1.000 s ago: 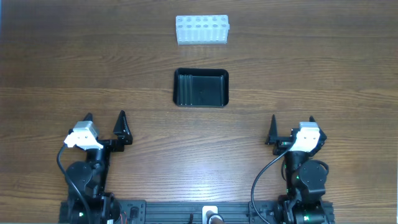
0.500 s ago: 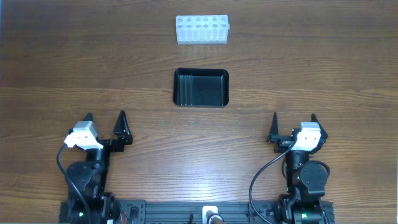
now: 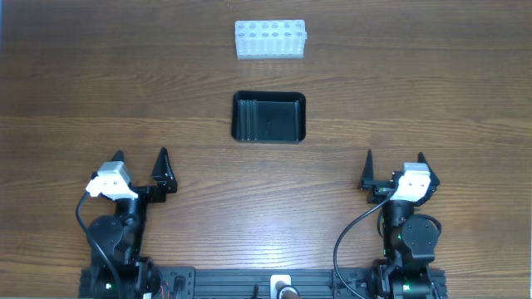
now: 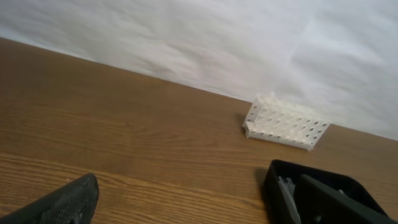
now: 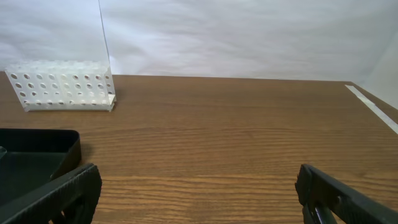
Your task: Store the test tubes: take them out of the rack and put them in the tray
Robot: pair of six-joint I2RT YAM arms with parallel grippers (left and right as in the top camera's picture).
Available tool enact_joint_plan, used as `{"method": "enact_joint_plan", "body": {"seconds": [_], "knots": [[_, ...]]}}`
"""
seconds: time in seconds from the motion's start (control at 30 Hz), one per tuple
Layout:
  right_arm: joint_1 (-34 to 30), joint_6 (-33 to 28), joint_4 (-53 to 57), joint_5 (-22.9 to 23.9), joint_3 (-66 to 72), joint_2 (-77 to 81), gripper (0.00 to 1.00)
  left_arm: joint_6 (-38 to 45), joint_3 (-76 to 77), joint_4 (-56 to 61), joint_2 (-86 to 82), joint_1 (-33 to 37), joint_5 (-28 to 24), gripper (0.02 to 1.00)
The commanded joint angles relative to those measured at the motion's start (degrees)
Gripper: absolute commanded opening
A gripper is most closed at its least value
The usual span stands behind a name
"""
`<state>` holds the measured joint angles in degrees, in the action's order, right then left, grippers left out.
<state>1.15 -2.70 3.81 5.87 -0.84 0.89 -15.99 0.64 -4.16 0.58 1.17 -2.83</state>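
A white perforated test tube rack (image 3: 270,40) stands at the table's far side, and its holes look empty from above. In front of it sits the black tray (image 3: 233,118), with faint clear tubes lying lengthwise inside. My left gripper (image 3: 140,159) hovers open near the table's front left, with nothing between its fingers. Its wrist view shows the rack (image 4: 285,122) and the tray (image 4: 272,182) well ahead of it. My right gripper (image 3: 392,160) is open and empty at the front right. From its wrist view, the rack (image 5: 62,84) and the tray (image 5: 38,134) lie to the left.
Bare wooden tabletop (image 3: 416,83) surrounds the rack and tray on all sides. A white backdrop (image 5: 249,37) rises behind the table's far edge. Both arm bases stand along the front edge.
The right gripper has shifted very slightly to the right. The left arm, rack and tray have not moved.
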Motion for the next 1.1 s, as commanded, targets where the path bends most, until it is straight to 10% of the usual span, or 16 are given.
{"method": "enact_joint_plan", "body": {"seconds": [0.03,1.1], "knots": [[-0.5,2.5,0.0,-0.3,0.6,-0.6,0.991,0.6,-0.3,-0.2,-0.2,0.3,-0.3,1.000],[-0.5,2.7,0.0,-0.4,0.6,-0.3,0.991,0.6,-0.3,-0.2,-0.2,0.3,-0.3,1.000]]}}
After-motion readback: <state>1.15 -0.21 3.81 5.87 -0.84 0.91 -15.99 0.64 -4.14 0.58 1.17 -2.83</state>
